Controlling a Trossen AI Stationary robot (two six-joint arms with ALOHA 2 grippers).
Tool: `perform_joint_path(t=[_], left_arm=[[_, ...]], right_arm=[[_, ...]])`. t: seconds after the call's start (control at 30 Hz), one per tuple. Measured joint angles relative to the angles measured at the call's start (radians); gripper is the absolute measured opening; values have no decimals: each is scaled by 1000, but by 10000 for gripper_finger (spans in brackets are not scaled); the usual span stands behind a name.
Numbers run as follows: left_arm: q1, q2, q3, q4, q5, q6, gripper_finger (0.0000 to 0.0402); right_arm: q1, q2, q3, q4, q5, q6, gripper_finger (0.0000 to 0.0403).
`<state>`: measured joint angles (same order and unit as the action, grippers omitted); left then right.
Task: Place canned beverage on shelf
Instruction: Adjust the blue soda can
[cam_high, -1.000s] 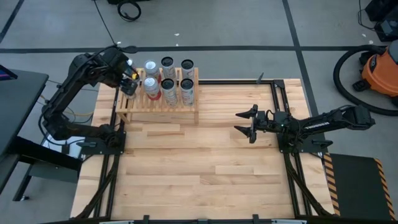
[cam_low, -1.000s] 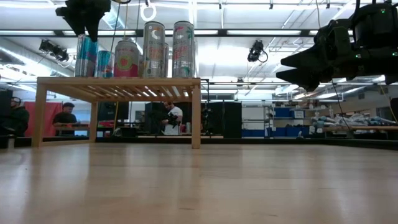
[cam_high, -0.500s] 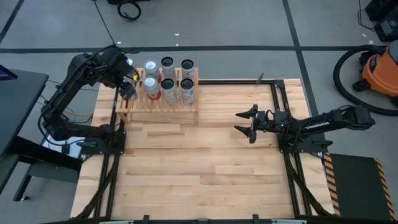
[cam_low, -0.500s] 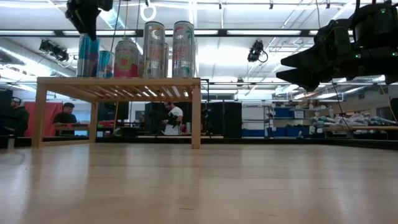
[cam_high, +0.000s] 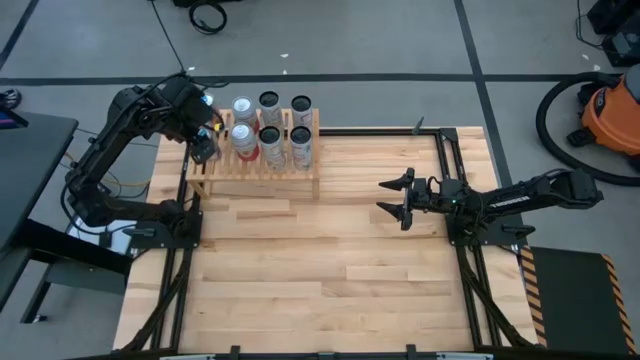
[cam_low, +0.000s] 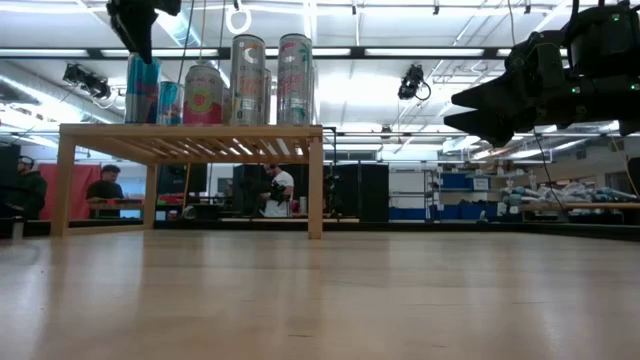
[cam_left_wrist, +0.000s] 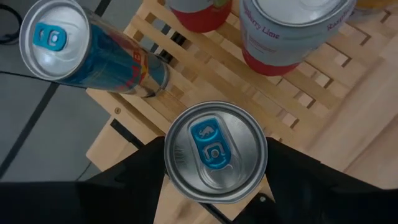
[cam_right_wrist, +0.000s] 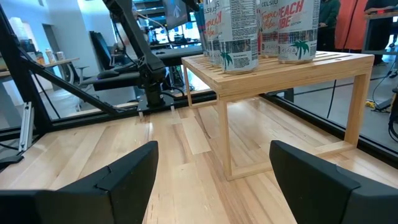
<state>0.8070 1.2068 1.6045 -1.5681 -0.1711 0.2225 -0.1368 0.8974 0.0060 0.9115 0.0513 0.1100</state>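
The shelf (cam_high: 262, 165) is a low light-wood slatted rack at the table's far left, and several cans (cam_high: 271, 135) stand on its slats. Over its left end my left gripper (cam_high: 206, 140) is shut on a silver-topped can with a blue tab (cam_left_wrist: 216, 152). In the low view this can (cam_low: 141, 88) hangs under the gripper (cam_low: 138, 25), its lower end at slat height. I cannot tell whether it rests there. A blue can (cam_left_wrist: 93, 53) stands just beyond it. My right gripper (cam_high: 396, 198) hovers open over the table's right half, level, pointing toward the shelf (cam_right_wrist: 280, 68). My left gripper pinches the can just under its top rim (cam_left_wrist: 169, 163), one finger (cam_left_wrist: 140, 177) on each of two opposite sides. The fingers come from above, slanting steeply down. The can stands upright in the hold. Its body and lower end are hidden under its own top in the wrist view.
The standing cans fill the shelf's middle and right (cam_low: 262, 80). Bare slats (cam_left_wrist: 205, 68) show between the held can and its neighbours. Open tabletop (cam_high: 330, 270) lies in front of the shelf. Black frame rails (cam_high: 455, 180) run along the table's sides. People sit in the room beyond (cam_low: 105, 190).
My left gripper has rolled about its own pointing line over the shelf's left end without shifting place. It has stayed shut on the can.
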Motion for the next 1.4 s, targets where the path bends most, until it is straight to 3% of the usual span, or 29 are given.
perform_joint_path(t=[0.4, 0.9, 1.2, 1.4], left_arm=[[82, -10, -2, -7, -18, 134, 251], [95, -11, 0, -2, 64, 267, 251], [95, -10, 105, -10, 119, 296, 251], [95, -10, 105, -9, 150, 319, 251]], right_arm=[[0, 0, 0, 0, 0, 0, 317], [0, 0, 0, 0, 0, 0, 317], [0, 0, 0, 0, 0, 0, 317], [0, 0, 0, 0, 0, 0, 317]])
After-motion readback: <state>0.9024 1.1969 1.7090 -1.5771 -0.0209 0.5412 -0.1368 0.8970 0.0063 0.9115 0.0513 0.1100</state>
